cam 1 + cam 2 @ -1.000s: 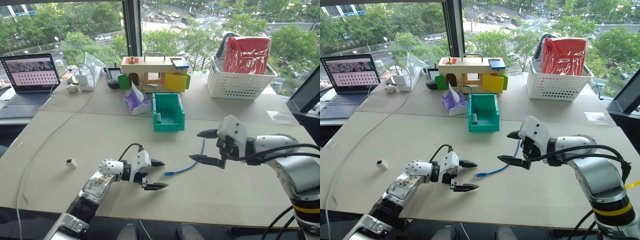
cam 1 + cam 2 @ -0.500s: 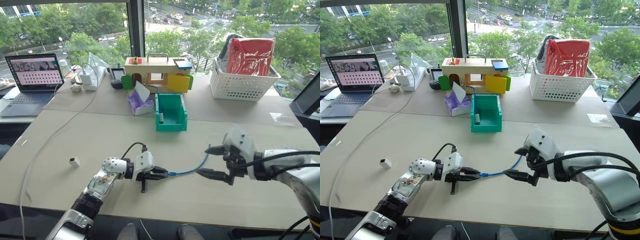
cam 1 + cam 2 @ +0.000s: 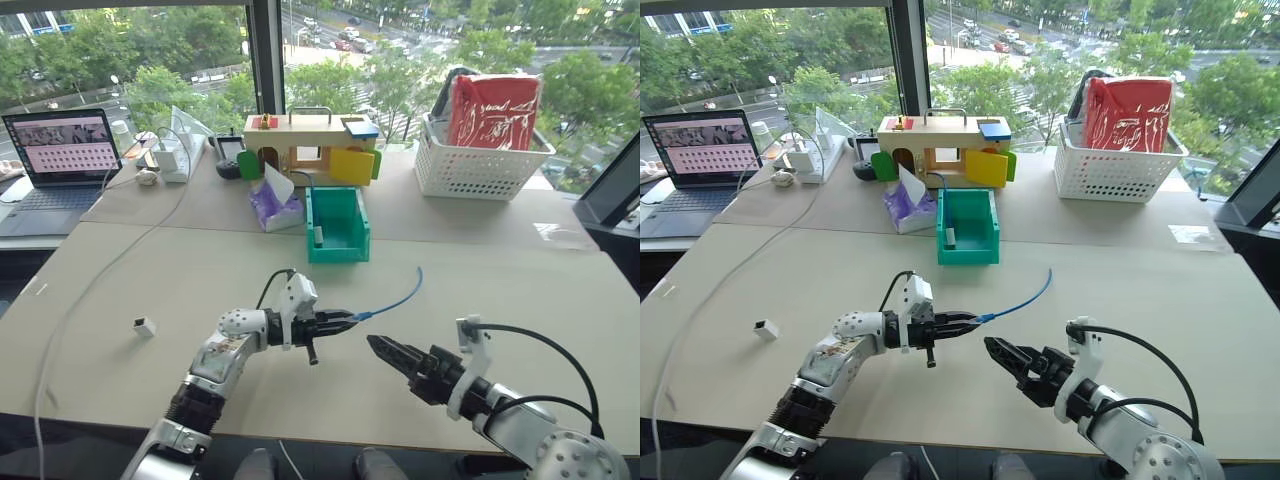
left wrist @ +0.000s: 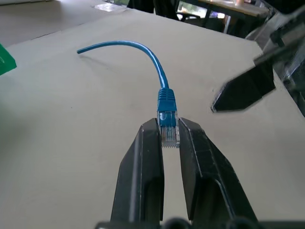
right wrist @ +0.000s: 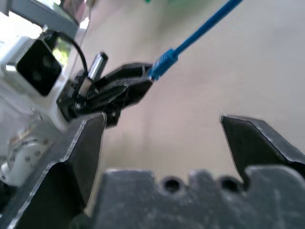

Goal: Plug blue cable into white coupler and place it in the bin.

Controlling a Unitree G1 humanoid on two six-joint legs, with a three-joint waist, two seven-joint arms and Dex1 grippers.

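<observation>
The left gripper (image 4: 169,138) is clamped on the clear plug end of the short, thin light-blue network cable (image 3: 392,298): in the left wrist view the plug sits between the two black fingers (image 4: 143,157) at their tips, with the blue strain-relief boot projecting just beyond them. From the plug the cable rises clear of the beige table top (image 3: 150,270) and curves away toward the small teal-green rectangular plastic bin (image 3: 337,226), its free end hanging in the air short of the bin's cut-down front lip. The right gripper (image 3: 385,352) has its fingers spread wide apart and holds nothing; it points toward the left gripper and sits near the clamped plug without touching the cable. The tiny white plastic coupler block (image 3: 144,326) lies on the table well to the left of both grippers, apart from the cable. Compared with one second ago, the left gripper has gone from open and empty beside the cable to closed on the plug, and the cable, then flat on the table, is now lifted. The right gripper, then raised beside the cable's far portion, is now lower and nearer the table's front edge, with its fingers open as before. The coupler and the bin are unchanged in position.
</observation>
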